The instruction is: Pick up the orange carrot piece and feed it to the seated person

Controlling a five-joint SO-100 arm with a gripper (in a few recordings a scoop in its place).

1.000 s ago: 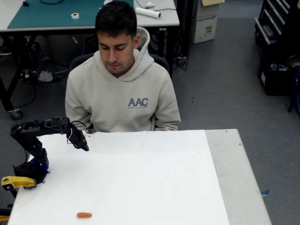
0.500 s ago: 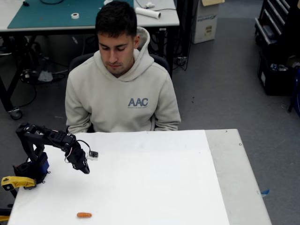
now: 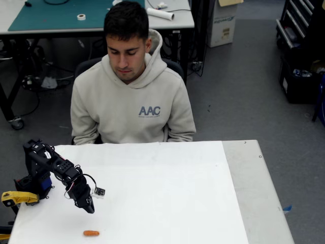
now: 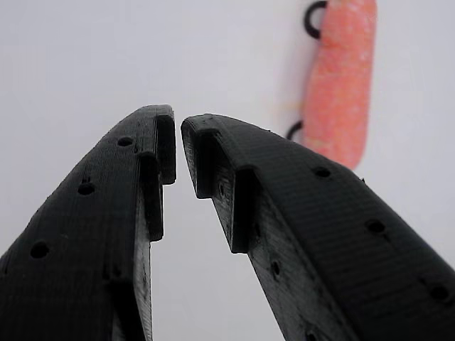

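The orange carrot piece (image 3: 91, 233) lies flat on the white table (image 3: 167, 203) near its front left edge. My black gripper (image 3: 90, 207) hangs just above and behind it, pointing down, shut with nothing held. In the wrist view the gripper (image 4: 178, 145) shows its tips almost touching, and the carrot piece (image 4: 340, 85) lies on the white surface beyond and to the right of them. The seated person (image 3: 132, 96), in a beige hoodie, sits at the far side of the table with head tilted down.
The arm's base (image 3: 34, 184) stands at the table's left edge with a yellow handle (image 3: 18, 197) beside it. A grey strip (image 3: 259, 193) runs along the table's right side. A desk (image 3: 61, 15) stands behind the person.
The arm has swung down and forward from near the person's side toward the front of the table. The gripper now hangs close above the carrot piece. The carrot has not moved.
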